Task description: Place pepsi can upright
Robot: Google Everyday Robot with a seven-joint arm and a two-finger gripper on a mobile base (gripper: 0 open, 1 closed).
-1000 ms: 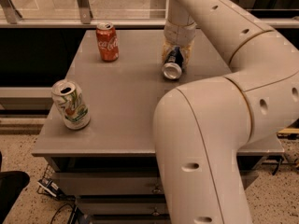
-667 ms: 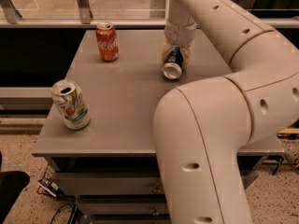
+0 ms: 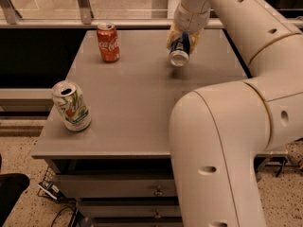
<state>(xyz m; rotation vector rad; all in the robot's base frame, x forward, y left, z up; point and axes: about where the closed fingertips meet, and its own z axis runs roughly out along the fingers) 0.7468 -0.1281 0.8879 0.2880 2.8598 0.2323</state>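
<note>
The pepsi can (image 3: pixel 180 51) is dark blue with a silver end facing me. It is tilted on its side and held a little above the grey table (image 3: pixel 142 103), toward the table's far right. My gripper (image 3: pixel 182 39) is shut on the pepsi can, its yellowish fingers (image 3: pixel 171 36) on either side of the can body. The arm's big white links fill the right of the view and hide the table's right part.
A red Coca-Cola can (image 3: pixel 108 42) stands upright at the far left of the table. A white and green can (image 3: pixel 71 106) stands upright near the front left edge. Drawers (image 3: pixel 123 188) sit under the table. A railing runs behind.
The gripper has lifted the pepsi can off the table surface; it now hangs slightly higher. The other cans have not moved.
</note>
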